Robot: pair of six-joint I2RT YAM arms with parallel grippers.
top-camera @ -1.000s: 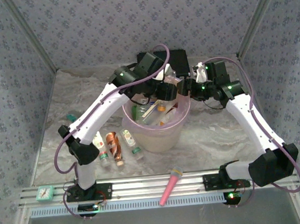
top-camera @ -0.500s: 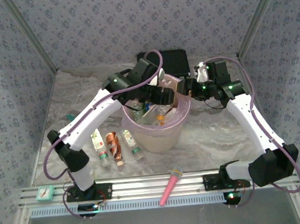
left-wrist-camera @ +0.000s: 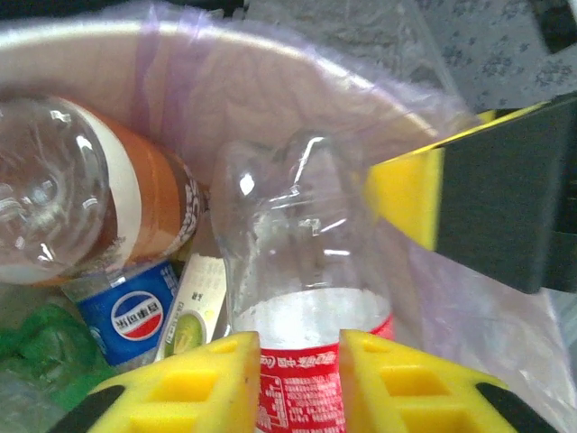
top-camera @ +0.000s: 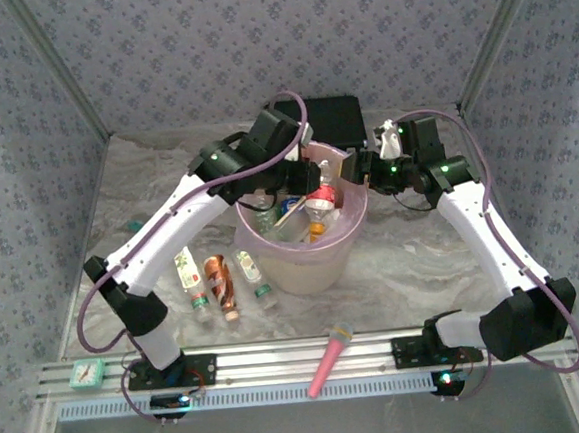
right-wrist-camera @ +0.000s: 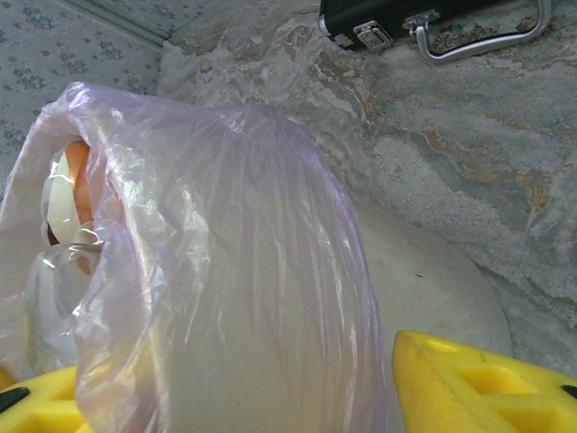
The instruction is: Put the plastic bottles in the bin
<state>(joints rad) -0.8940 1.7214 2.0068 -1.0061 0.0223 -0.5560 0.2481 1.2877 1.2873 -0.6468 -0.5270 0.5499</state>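
Observation:
The bin (top-camera: 314,267), a cream bucket lined with a pink bag, stands mid-table and holds several plastic bottles. My left gripper (top-camera: 305,182) hangs in its mouth. In the left wrist view its fingers (left-wrist-camera: 300,347) stand a narrow gap apart, flanking a clear, red-labelled bottle (left-wrist-camera: 306,271) whose body is wider than that gap; whether they pinch it is unclear. A brown-labelled bottle (left-wrist-camera: 90,198) and a blue-labelled one (left-wrist-camera: 135,311) lie beside it. My right gripper (top-camera: 358,168) straddles the bin's far right rim (right-wrist-camera: 433,289), one finger (left-wrist-camera: 406,194) inside. Three bottles (top-camera: 219,282) lie on the table left of the bin.
A flat black box (top-camera: 332,118) lies behind the bin. A pink microphone-shaped stick (top-camera: 328,359) rests on the front rail, and a teal clock (top-camera: 85,371) sits at the front left. A small green item (top-camera: 137,226) lies by the left wall.
My left gripper shifted only a little at the bin's mouth. The red-labelled bottle now shows inside the bin. The right arm stayed put.

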